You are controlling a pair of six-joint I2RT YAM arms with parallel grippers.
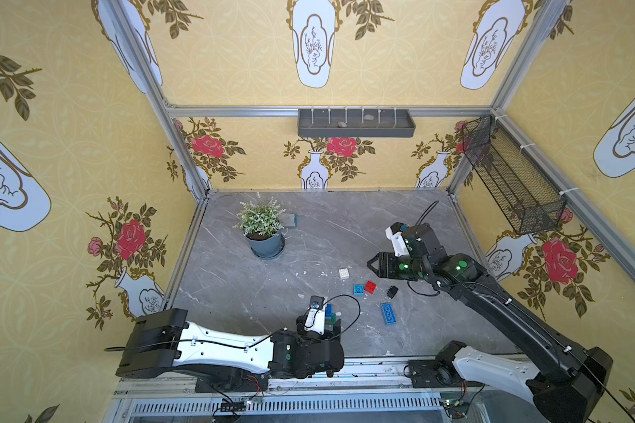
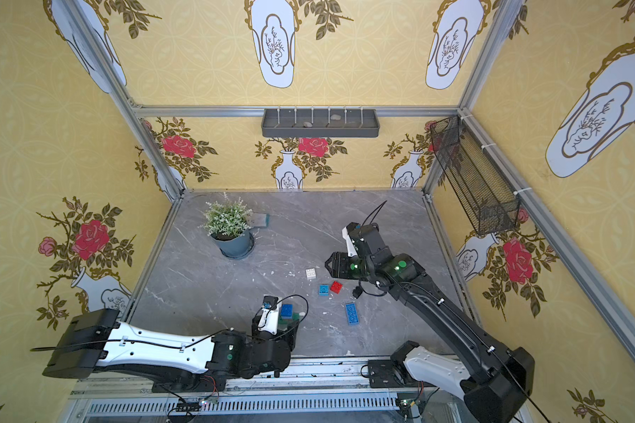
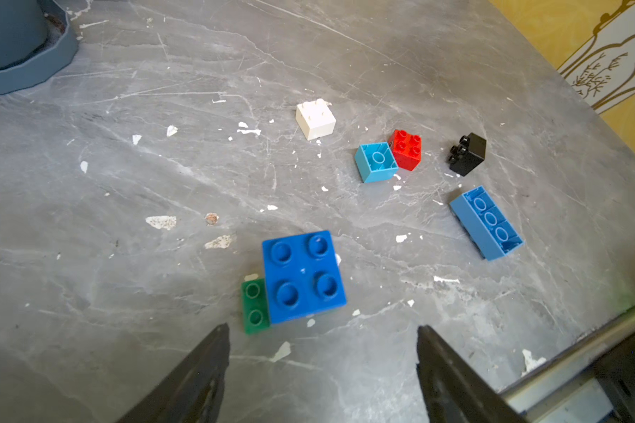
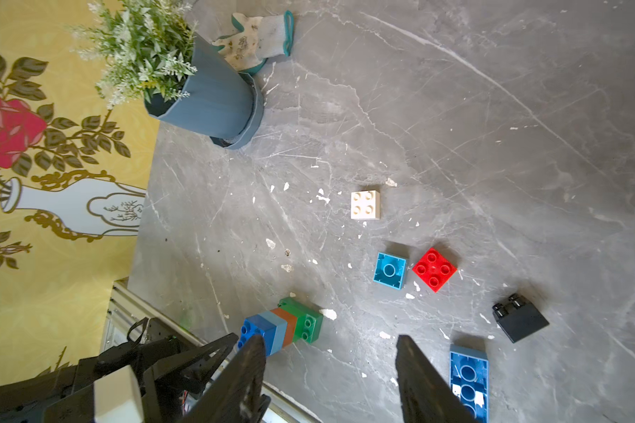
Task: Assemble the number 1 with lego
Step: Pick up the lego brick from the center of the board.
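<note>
Plastic, stiff and light, your lego stack [image 2: 286, 311] stood on the tabletop [image 2: 206, 293] in a top view; by left wrist view the left gripper [image 3: 321, 327] gaped just short of it, by right wrist view the right gripper [image 4: 329, 338] gaped empty; its flat sides looked right for pinching.

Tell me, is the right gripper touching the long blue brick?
Apart. Both top views show a wide gap between the right gripper and the long blue brick.

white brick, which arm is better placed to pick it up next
Right, likely: its open claw hovers just beside the white brick, while the left claw is open by the stack, farther off.
</note>
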